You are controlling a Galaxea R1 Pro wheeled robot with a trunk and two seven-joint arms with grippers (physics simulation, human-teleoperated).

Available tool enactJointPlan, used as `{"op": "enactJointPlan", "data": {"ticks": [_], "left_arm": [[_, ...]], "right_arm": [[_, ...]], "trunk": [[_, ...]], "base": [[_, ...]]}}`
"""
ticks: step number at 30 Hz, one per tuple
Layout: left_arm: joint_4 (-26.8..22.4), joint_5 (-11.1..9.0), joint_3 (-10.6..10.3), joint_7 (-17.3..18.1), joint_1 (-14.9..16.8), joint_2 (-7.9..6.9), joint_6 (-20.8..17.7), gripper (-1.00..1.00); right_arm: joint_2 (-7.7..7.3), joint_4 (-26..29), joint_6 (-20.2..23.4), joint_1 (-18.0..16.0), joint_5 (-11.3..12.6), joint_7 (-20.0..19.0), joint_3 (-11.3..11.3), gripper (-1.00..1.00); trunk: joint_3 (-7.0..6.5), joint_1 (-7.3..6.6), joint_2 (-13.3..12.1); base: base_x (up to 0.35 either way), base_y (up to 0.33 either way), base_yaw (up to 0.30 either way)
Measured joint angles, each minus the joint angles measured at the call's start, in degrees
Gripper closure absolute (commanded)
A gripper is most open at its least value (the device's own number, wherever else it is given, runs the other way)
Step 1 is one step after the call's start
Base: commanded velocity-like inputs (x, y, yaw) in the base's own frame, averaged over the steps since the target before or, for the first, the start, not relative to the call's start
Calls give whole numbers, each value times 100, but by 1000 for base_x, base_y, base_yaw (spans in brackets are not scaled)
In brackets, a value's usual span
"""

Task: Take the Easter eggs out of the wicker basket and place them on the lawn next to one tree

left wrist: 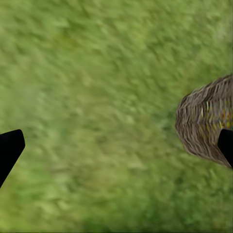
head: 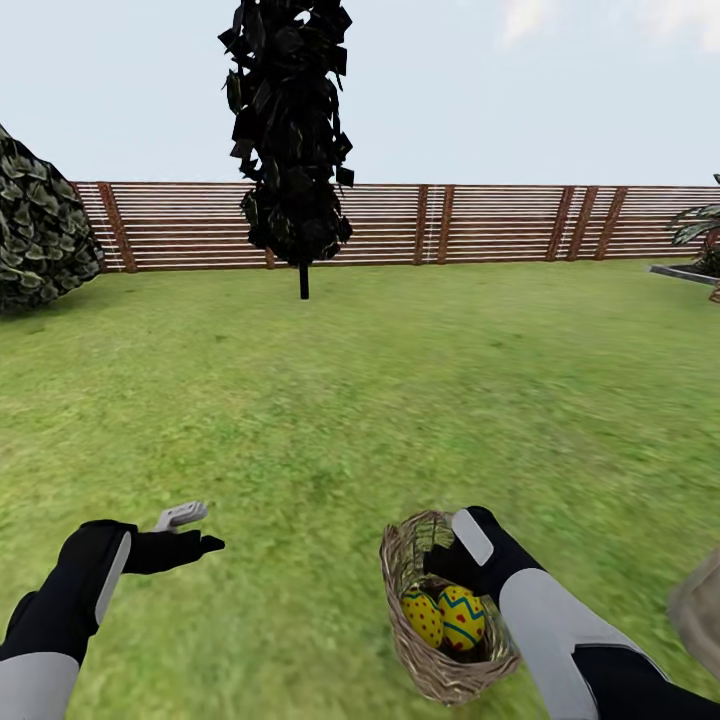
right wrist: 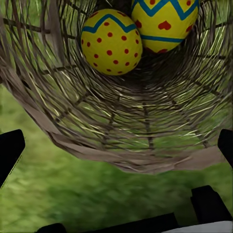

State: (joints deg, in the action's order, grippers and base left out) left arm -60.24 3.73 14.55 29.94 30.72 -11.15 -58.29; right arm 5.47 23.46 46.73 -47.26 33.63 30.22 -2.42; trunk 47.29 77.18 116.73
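The brown wicker basket (head: 432, 655) lies tilted on the lawn (head: 380, 400), close in front of me on the right. Two yellow Easter eggs with red dots and blue zigzag bands (head: 423, 615) (head: 462, 617) sit inside it. The right wrist view looks into the basket (right wrist: 121, 126) at both eggs (right wrist: 110, 41) (right wrist: 162, 22). My right gripper (head: 445, 560) is at the basket's rim, open (right wrist: 116, 145), with nothing between its fingers. My left gripper (head: 190, 530) hovers open over bare grass (left wrist: 116, 145), with the basket (left wrist: 204, 121) off to its side. The tree is in view.
A narrow black conifer (head: 290, 140) stands ahead before a slatted wooden fence (head: 480, 225). A dark leafy bush (head: 40, 235) is at the far left, and palm fronds (head: 700, 225) at the far right. A tan-grey shape (head: 700, 605) shows at the lower right edge.
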Motion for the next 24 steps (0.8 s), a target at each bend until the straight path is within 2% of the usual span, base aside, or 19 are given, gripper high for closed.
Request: {"op": "enactJointPlan", "data": {"ticks": [5,15,24], "left_arm": [[-6,-3,-4,3,0,20,5,-100],[-154,-7,-7,3,9,16,5,-100],[-308,-7,-5,10,9,11,-8,-100]], "right_arm": [[-62,0,-15,0,-66,-518,-5,-100],[-53,0,-60,0,-100,-593,9,-100],[-38,0,-414,0,-120,-569,48,-100]], "trunk": [[90,110,201],[269,330,602],[431,527,963]], "base": [[0,0,0],[0,0,0],[0,0,0]]}}
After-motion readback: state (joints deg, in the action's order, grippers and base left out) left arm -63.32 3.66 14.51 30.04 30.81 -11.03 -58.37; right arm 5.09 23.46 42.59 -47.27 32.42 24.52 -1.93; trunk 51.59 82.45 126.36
